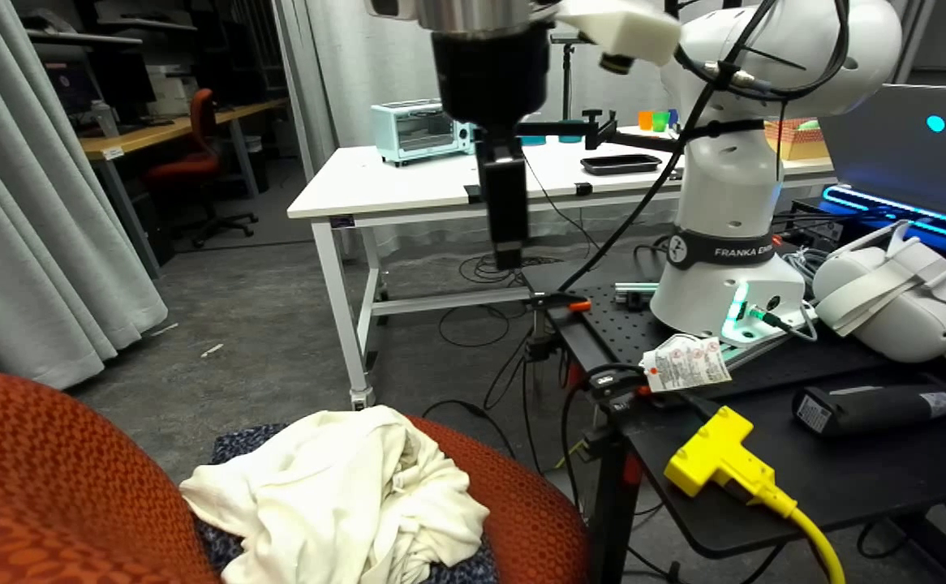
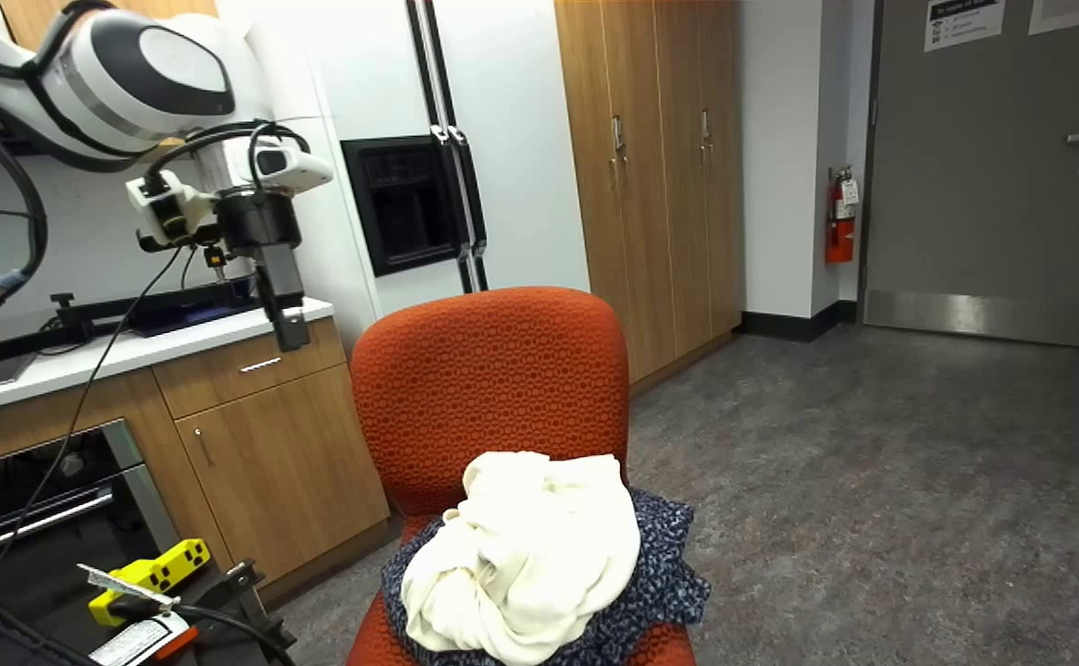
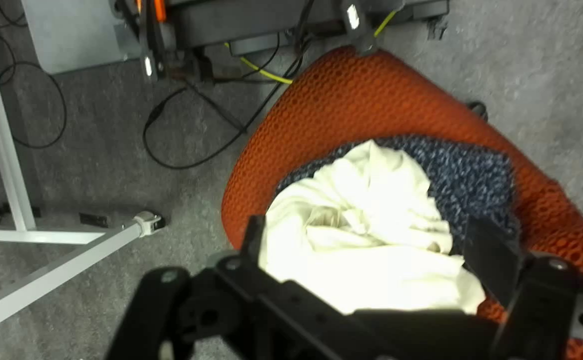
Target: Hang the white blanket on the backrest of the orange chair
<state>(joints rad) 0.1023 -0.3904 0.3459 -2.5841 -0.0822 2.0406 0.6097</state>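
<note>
The white blanket (image 1: 351, 495) lies crumpled on the dark speckled cloth on the seat of the orange chair; it also shows in an exterior view (image 2: 530, 555) and in the wrist view (image 3: 366, 240). The backrest of the orange chair (image 2: 493, 388) stands upright and bare behind the blanket; part of it shows in an exterior view (image 1: 51, 478) and at the right of the wrist view (image 3: 576, 250). My gripper (image 3: 374, 245) is open, with its fingers wide apart and nothing between them. It points down, well above the blanket; it also shows in both exterior views (image 1: 509, 251) (image 2: 290, 328).
The black robot table (image 1: 765, 487) stands beside the chair, with a yellow power plug (image 1: 724, 458) and cables at its edge. A white table (image 1: 408, 182) with a toaster oven (image 1: 424, 130) stands behind. A counter (image 2: 179, 338) and tall cabinets (image 2: 660, 166) line the wall.
</note>
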